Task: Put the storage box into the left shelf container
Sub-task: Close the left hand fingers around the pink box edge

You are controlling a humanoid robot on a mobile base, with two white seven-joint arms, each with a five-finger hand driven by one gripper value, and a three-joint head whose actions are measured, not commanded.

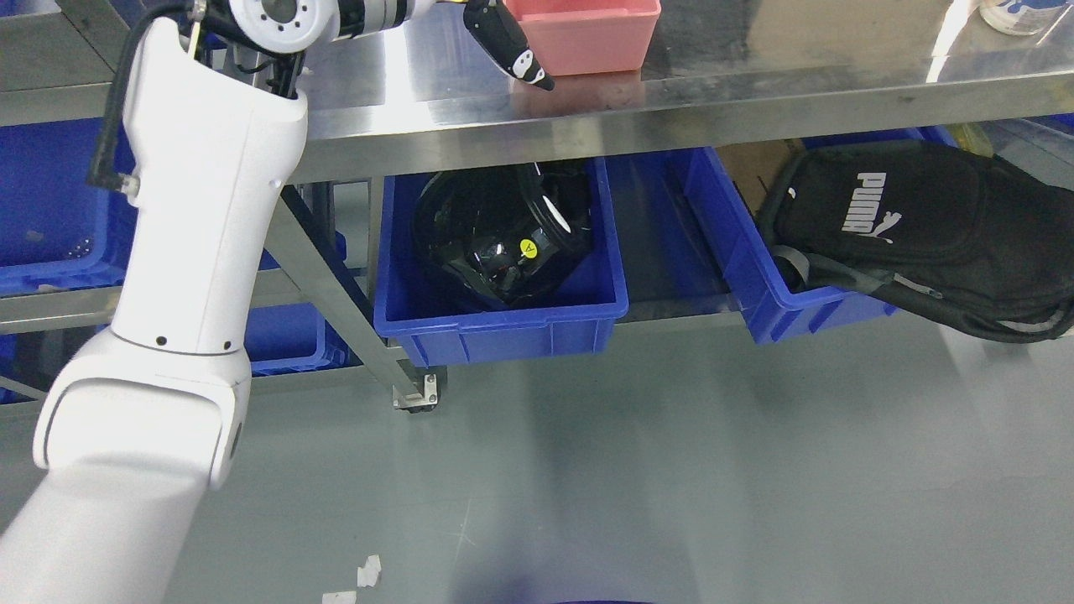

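From the head view, the left hand (510,46) reaches over the steel bench (755,80), one black finger just beside the pink box (583,33) there, its grip impossible to tell, so grasping seems next, then carrying it to the left container.

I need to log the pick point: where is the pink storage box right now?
In the head view, the pink storage box sits on the steel table at top centre, just right of the left hand's black fingers.
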